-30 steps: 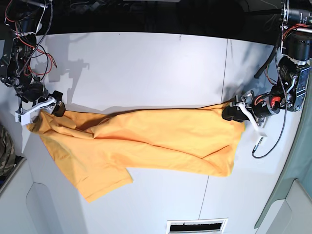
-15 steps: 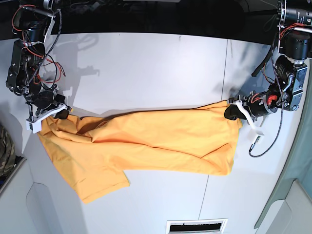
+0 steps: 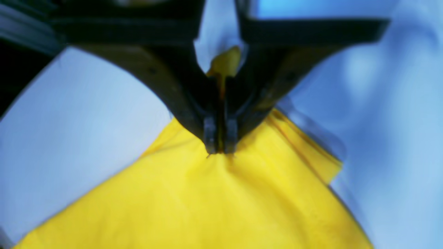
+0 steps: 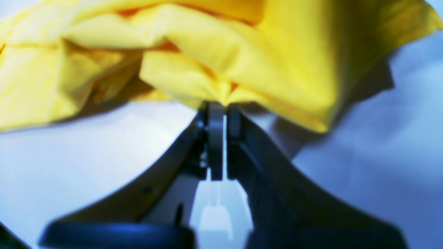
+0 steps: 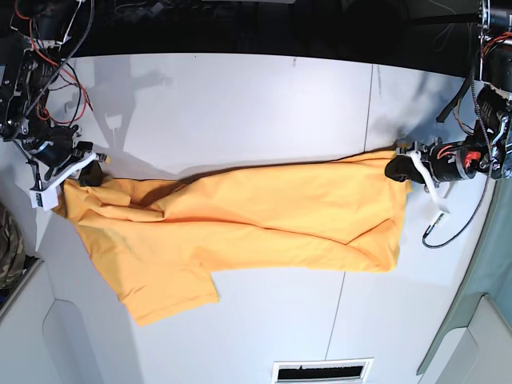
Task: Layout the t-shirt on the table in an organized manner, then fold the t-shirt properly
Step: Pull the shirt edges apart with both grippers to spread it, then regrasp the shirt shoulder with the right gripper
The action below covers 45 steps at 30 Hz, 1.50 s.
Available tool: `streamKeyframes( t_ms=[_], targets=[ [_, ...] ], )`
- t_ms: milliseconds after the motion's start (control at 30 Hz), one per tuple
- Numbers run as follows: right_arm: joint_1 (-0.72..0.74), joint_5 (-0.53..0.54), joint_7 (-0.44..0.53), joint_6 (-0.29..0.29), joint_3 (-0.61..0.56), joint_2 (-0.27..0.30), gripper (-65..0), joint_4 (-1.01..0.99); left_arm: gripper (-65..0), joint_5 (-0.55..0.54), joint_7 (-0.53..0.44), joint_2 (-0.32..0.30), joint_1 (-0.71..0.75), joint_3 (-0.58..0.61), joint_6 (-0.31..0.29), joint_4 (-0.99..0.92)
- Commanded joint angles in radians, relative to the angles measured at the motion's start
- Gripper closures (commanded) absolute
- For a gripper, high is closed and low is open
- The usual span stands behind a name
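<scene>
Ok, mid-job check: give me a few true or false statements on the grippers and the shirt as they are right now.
1. The left gripper is shut on the shirt. True.
2. The right gripper is open and clear of the cloth. False: it is shut, pinching a bunched edge.
3. The shirt lies neatly folded into a square. False: it is stretched out between the two grippers, wrinkled, with a flap hanging toward the near edge.
4. The table has a thin dark seam. True.
5. The shirt hangs off the table. False: it lies on the tabletop.
</scene>
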Motion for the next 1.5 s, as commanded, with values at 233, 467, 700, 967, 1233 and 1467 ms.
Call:
streamKeyframes(
  t_ms=[233,467,700,967,1233,1467],
  targets=[
    [-0.240,0.127,-0.001,0.010,0.076,0.011,0.0,0.257,0.0,-0.057,0.015,-0.084,0.045,-0.006,-0.012,0.203],
    [-0.311,0.167,0.006,0.010,0.180,0.020,0.0,0.341,0.0,-0.068,0.016,-0.092,0.049,-0.006,-0.012,0.252],
    [-0.312,0.188,-0.026,0.010,0.182,0.026,0.0,0.341,0.0,-0.074,0.014,-0.091,0.046,-0.007,-0.012,0.252],
    [-0.359,0.271,-0.050,0.028,0.349,0.040,0.0,0.467,0.0,-0.089,0.014,-0.164,0.043,-0.010,-0.012,0.274],
    [-0.323,0.261,-0.027,0.027,0.381,0.211,0.0,0.485,0.0,-0.094,0.013,-0.201,0.041,-0.013,-0.012,0.439],
    [-0.313,0.270,-0.066,0.027,0.351,0.211,-1.1,0.431,0.0,-0.093,0.013,-0.179,0.038,-0.013,-0.012,0.441]
  ],
)
